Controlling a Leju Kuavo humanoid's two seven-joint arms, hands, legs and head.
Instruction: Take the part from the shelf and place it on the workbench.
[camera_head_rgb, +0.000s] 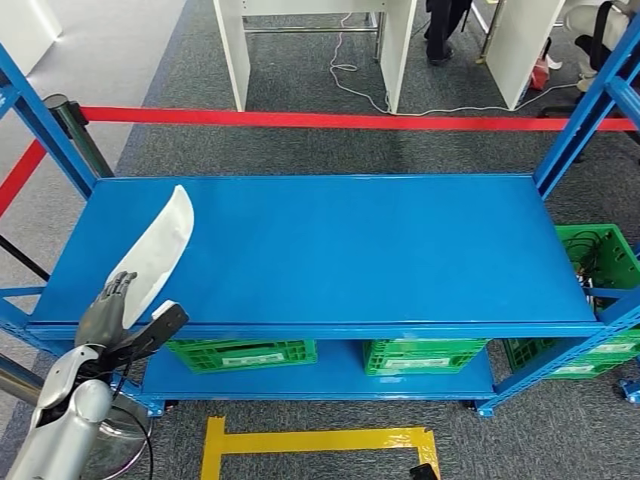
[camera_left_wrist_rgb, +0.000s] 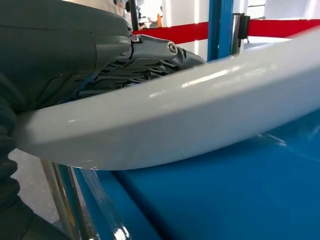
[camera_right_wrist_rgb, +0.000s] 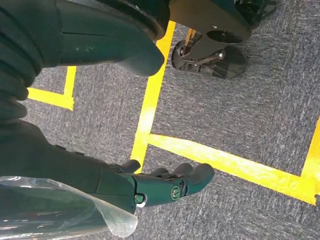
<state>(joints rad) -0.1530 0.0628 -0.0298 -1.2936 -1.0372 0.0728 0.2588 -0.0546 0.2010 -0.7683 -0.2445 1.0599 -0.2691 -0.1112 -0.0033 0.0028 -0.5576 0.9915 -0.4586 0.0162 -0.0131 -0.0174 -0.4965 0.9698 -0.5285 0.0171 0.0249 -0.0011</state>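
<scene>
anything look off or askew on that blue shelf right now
Nothing looks damaged or spilled. The long curved white plastic part sits tilted at the left front of the blue metal shelf, but only because the left hand grips its near end.

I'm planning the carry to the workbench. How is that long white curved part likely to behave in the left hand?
The white part probably stays stiff: it keeps its curve with its far end unsupported above the blue shelf. Its glossy surface, seen in the left wrist view, may be slippery. The left hand holds it near one end, so it could pivot.
</scene>
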